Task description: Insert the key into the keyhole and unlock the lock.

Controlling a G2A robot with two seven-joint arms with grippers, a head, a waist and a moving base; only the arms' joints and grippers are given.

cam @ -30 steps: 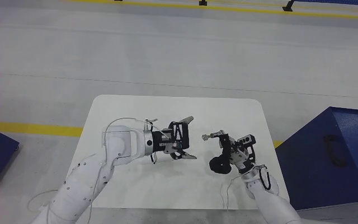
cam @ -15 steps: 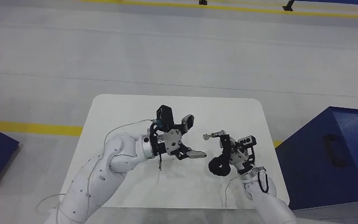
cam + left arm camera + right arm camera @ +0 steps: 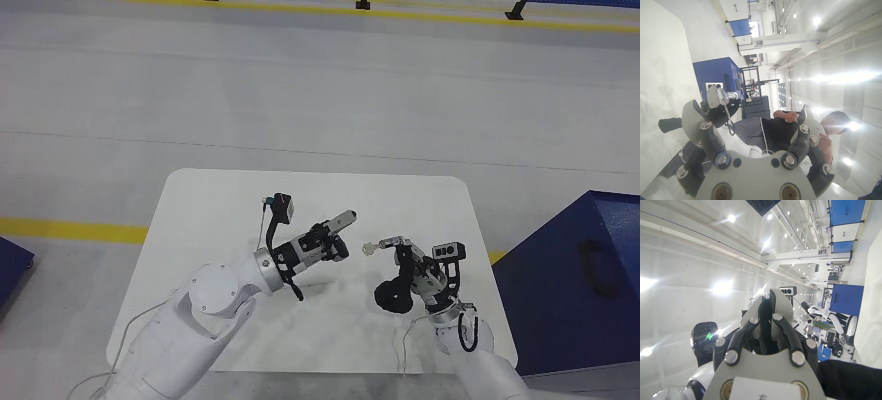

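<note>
Over desk (image 3: 220, 200) mid-frame, left gripper (image 3: 338, 222): fingers (image 3: 691, 113) spread wide, empty. Just right of it, right gripper (image 3: 400, 248): fingers (image 3: 780, 303) pinching silver key.

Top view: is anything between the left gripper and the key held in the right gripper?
Nothing. The top view shows only bare table between the left gripper and the key in the right gripper.

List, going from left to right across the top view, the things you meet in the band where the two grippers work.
left gripper, open → key, its silver end pointing at that gripper → right gripper, shut on the key → blue box beside the table
</note>
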